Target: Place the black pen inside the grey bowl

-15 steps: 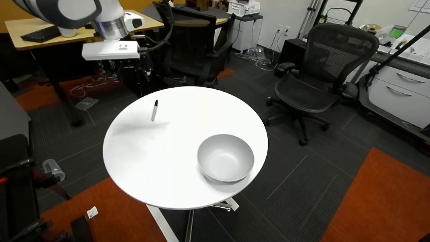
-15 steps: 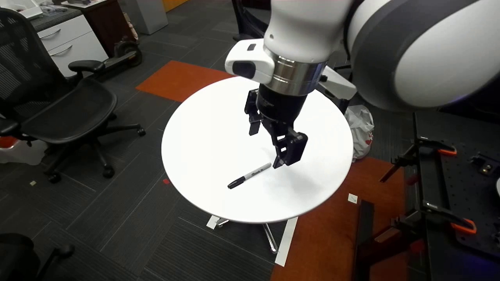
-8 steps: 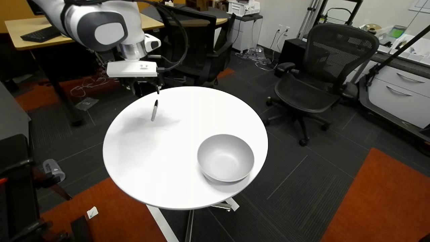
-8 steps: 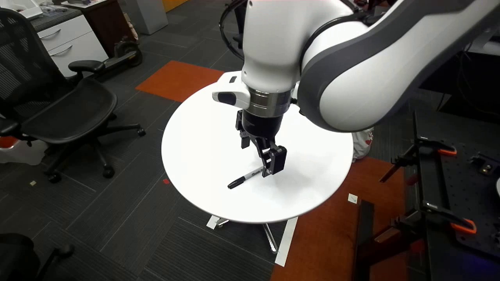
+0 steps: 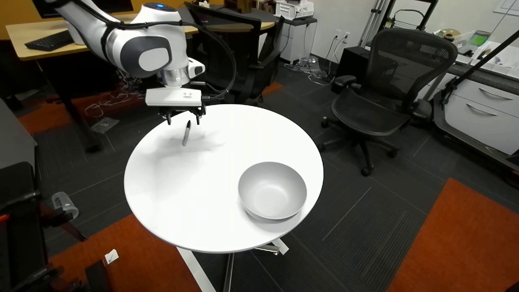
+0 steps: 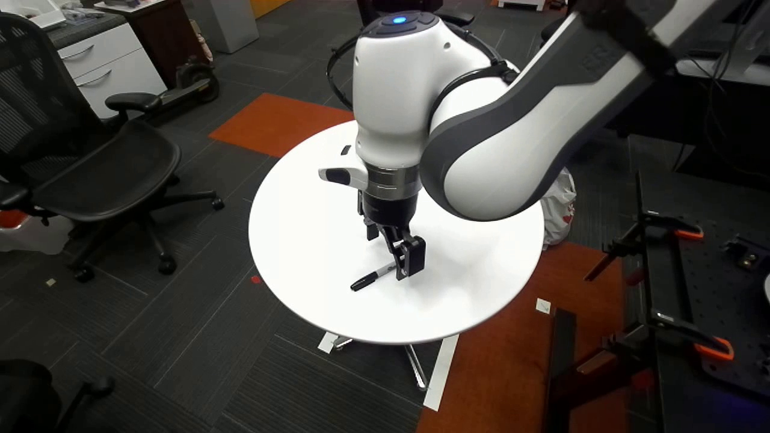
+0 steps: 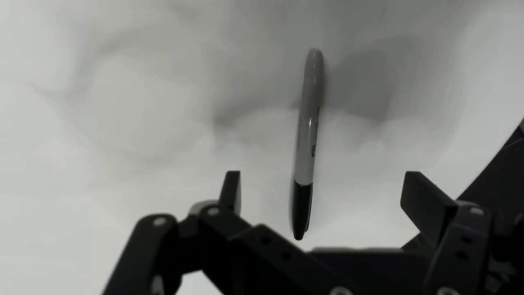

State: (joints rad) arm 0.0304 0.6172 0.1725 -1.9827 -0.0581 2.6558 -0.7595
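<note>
In an exterior view: round white table (image 5: 194, 202), dark carpet (image 5: 365, 235) beneath; mesh chair (image 5: 377, 109) toward two o'clock; wood-toned desk (image 5: 40, 26) between ten and eleven. Resting on table: grey bowl (image 5: 272, 190) toward four, black-capped pen (image 5: 187, 133) toward eleven. In wrist view: cap end below and between parted fingertips of claw (image 7: 321, 179), pointing toward six. One each: white table, bowl, pen, claw.

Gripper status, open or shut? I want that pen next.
Open: in the wrist view the gripper has its fingers wide apart, and the pen shows with its black end between them, touching neither.
</note>
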